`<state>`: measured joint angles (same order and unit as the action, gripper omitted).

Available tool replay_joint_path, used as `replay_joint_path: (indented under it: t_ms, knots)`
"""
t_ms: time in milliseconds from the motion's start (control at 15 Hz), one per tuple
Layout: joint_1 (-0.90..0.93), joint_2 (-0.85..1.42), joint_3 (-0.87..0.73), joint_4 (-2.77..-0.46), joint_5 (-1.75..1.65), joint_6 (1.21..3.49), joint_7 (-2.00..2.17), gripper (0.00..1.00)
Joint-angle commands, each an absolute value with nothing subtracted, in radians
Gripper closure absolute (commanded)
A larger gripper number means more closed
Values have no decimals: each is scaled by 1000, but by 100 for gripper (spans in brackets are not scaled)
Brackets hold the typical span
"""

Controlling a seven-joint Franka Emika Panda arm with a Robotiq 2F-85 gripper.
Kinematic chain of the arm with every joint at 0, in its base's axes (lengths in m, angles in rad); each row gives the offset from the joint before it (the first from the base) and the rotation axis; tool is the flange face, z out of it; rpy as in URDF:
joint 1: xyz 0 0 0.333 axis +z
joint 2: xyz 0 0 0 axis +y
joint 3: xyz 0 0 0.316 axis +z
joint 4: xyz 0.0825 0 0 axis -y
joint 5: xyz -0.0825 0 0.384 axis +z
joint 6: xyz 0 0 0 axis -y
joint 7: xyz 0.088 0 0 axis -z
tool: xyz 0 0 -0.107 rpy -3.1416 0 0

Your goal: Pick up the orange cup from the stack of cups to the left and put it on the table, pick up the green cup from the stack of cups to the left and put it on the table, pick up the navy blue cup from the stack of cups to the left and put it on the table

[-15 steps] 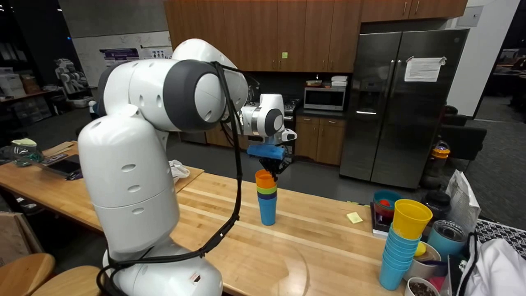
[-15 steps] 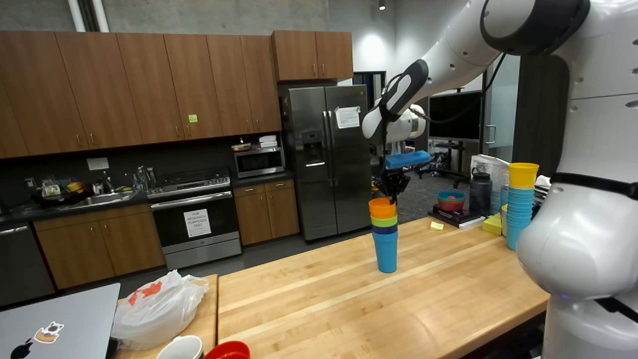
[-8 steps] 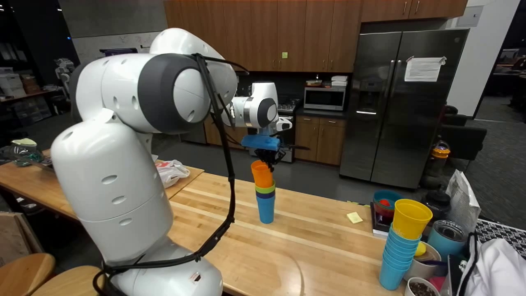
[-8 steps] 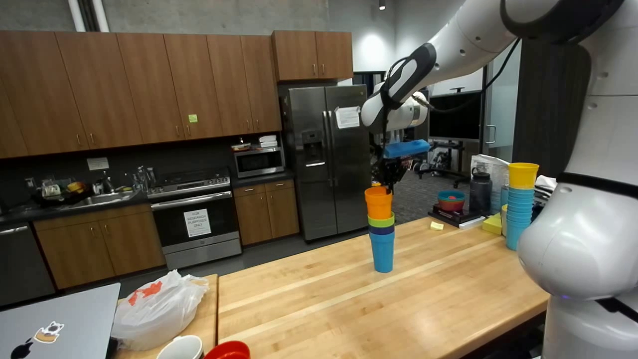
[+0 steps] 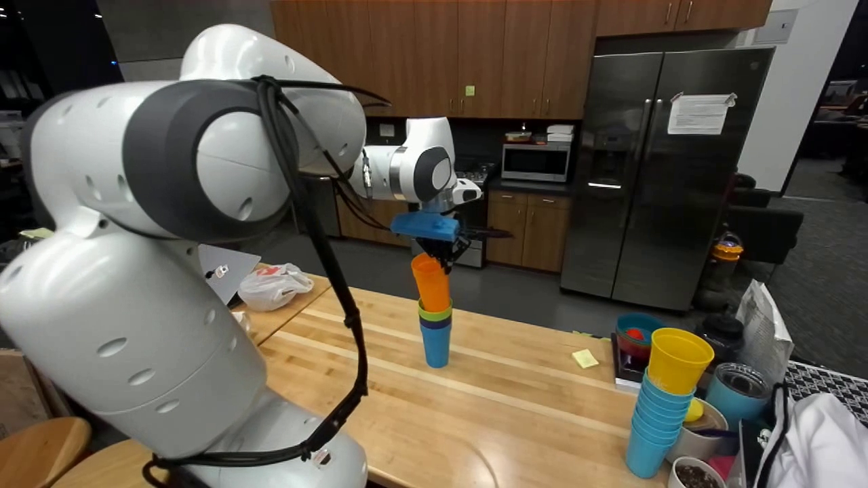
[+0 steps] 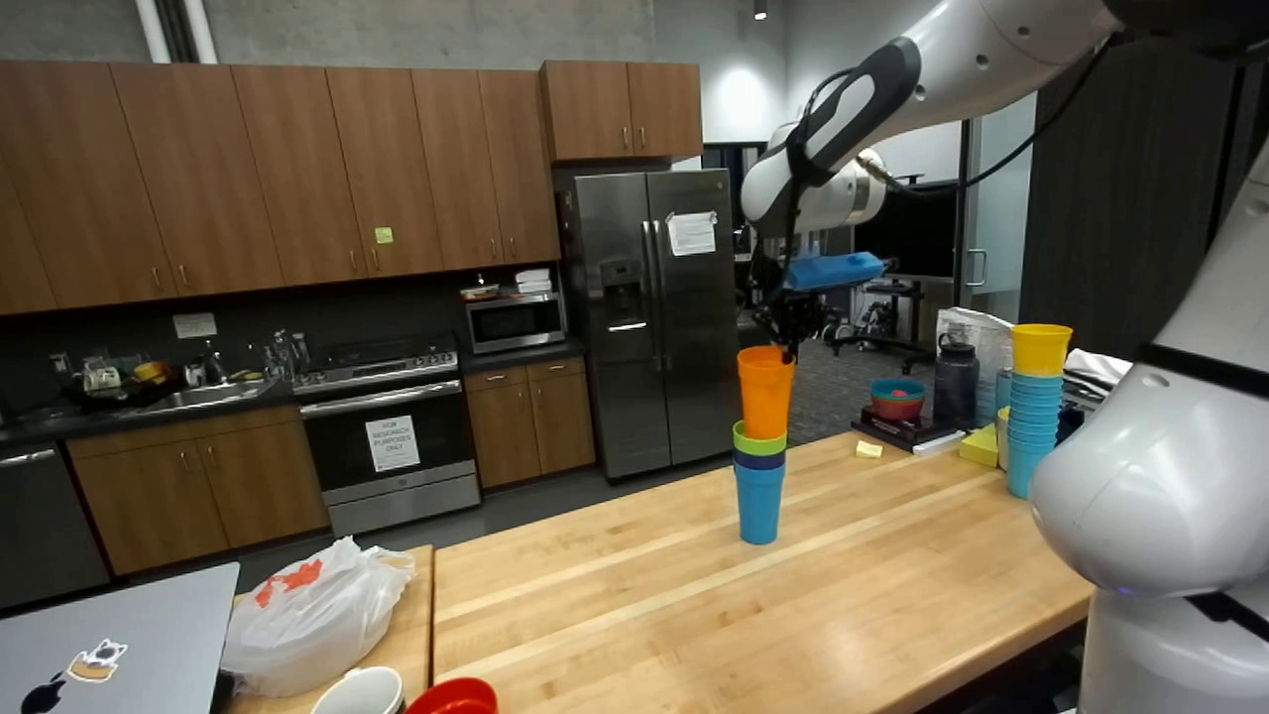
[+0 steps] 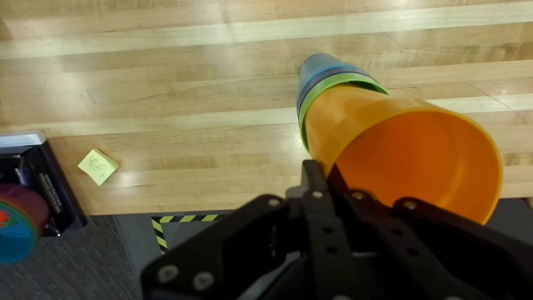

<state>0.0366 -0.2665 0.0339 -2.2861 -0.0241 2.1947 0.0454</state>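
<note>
Likely step one: gripper (image 7: 325, 174) pinches the orange cup (image 6: 764, 397), lower end inside the green cup (image 6: 759, 446); next, raise it clear.

Bright orange cup (image 6: 765, 395), lime green cup (image 6: 758, 447), navy blue cup (image 6: 759, 461), honey-coloured table (image 6: 843, 585) with pale stripes.

The table (image 6: 634, 605) bears the stack of cups (image 6: 759, 482) and a yellow note (image 7: 98, 166).

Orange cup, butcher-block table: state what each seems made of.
The orange cup looks like smooth plastic, slightly glossy: thin, uniformly coloured wall, soft highlights. The butcher-block table seems wooden, probably sealed: joined strips show grain and pale reflections.
</note>
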Motion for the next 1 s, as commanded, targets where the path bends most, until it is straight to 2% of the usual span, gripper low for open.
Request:
replay_joint_path:
  t_ms: [0,533,933]
  knots:
    - [31,-380,20,-2349,-11,2206,19,99]
    - [29,-489,3,-2359,11,2209,24,99]
    - [-14,-477,-49,-2351,71,2246,68,99]
